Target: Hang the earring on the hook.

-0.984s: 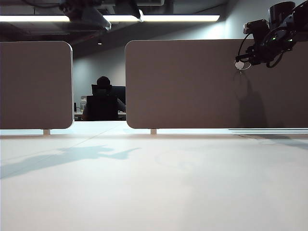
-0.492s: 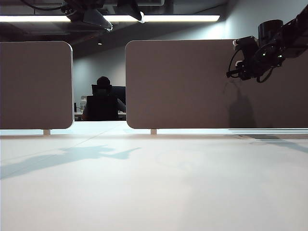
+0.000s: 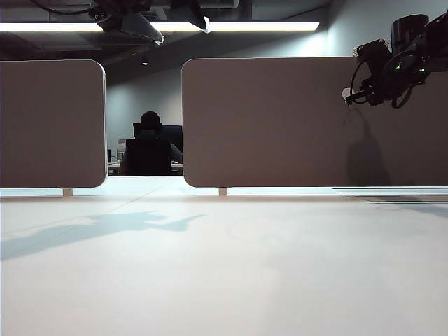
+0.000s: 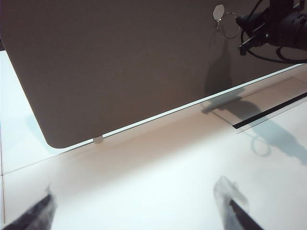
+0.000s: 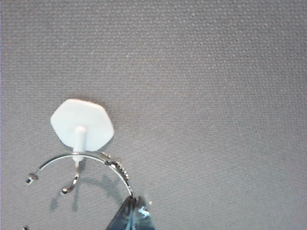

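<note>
The hook (image 5: 82, 125) is a small white hexagonal button with a thin metal hook below it, fixed high on the grey partition; it also shows as the hook (image 4: 218, 11) in the left wrist view. The earring (image 5: 114, 164), a thin silver hoop, crosses the hook's stem just under the button. I cannot tell whether it rests on it. My right gripper (image 5: 135, 207) is shut on the hoop's wire; the same right gripper (image 3: 348, 95) is against the panel at upper right. My left gripper (image 4: 135, 201) is open over the white table, nothing between its fingers (image 4: 230, 201).
Two grey partition panels (image 3: 266, 122) stand along the table's far edge, with a gap between them where a seated person (image 3: 149, 147) shows. The white table (image 3: 224, 266) stretches to the front. A dark strip (image 4: 268, 111) lies at the right panel's foot.
The right gripper swung left and down from the hook, then came back up to it. The left gripper has not moved.
</note>
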Robot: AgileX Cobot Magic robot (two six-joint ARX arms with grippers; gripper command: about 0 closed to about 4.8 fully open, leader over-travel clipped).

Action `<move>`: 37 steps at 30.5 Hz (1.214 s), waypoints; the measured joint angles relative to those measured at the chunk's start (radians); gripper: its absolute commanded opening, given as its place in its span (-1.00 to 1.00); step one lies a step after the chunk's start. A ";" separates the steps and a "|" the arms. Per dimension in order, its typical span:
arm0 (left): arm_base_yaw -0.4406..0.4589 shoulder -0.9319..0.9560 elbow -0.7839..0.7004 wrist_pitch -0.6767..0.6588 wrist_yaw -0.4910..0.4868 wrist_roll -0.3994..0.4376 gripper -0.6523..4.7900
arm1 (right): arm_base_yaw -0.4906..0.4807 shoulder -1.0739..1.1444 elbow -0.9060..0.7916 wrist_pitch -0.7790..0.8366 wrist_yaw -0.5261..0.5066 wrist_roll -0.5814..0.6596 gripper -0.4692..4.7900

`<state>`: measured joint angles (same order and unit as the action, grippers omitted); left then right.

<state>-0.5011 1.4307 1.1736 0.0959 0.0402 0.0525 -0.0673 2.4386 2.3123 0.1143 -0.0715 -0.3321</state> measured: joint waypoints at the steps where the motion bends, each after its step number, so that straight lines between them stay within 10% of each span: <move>1: 0.000 0.000 0.000 0.003 0.000 0.000 1.00 | 0.000 0.000 0.000 0.000 -0.002 -0.003 -0.83; 32: 0.000 0.001 0.000 -0.003 0.000 0.000 1.00 | 0.006 0.035 0.000 -0.015 -0.036 -0.009 -0.82; 37: 0.000 0.001 0.000 -0.003 0.000 0.000 1.00 | 0.006 0.035 0.000 -0.016 -0.036 -0.010 -0.28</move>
<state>-0.5007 1.4315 1.1736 0.0929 0.0402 0.0525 -0.0612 2.4741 2.3119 0.0982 -0.1074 -0.3420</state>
